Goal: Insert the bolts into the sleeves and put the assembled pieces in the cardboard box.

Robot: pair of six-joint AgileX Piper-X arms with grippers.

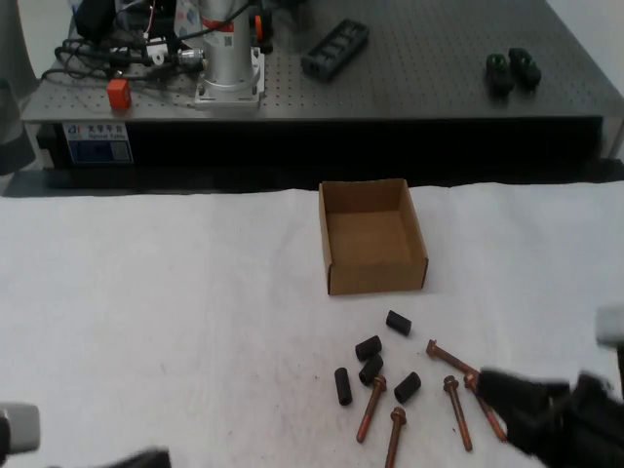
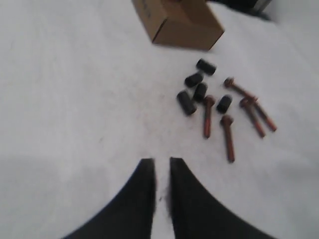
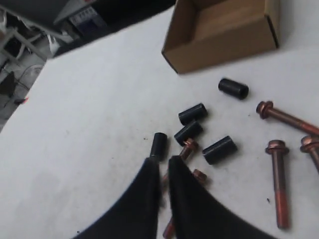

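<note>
An open cardboard box (image 1: pixel 363 185) (image 2: pixel 182 30) (image 3: pixel 224 42) stands on the white cloth with nothing inside. In front of it lie several short black sleeves (image 1: pixel 370 369) (image 2: pixel 200 92) (image 3: pixel 219 149) mixed with several copper bolts (image 1: pixel 456 414) (image 2: pixel 228 137) (image 3: pixel 279 179), all loose and separate. My right gripper (image 1: pixel 487 378) (image 3: pixel 163 162) hovers at the right side of the pile, shut and holding nothing. My left gripper (image 2: pixel 160 164) is shut and holds nothing, over bare cloth well to the left of the parts.
Behind the cloth (image 1: pixel 146 292) a black perforated bench (image 1: pixel 409 78) carries a metal arm base (image 1: pixel 229 68), an orange block (image 1: pixel 118 93) and black parts (image 1: pixel 334 49). Bare cloth lies left of the pile.
</note>
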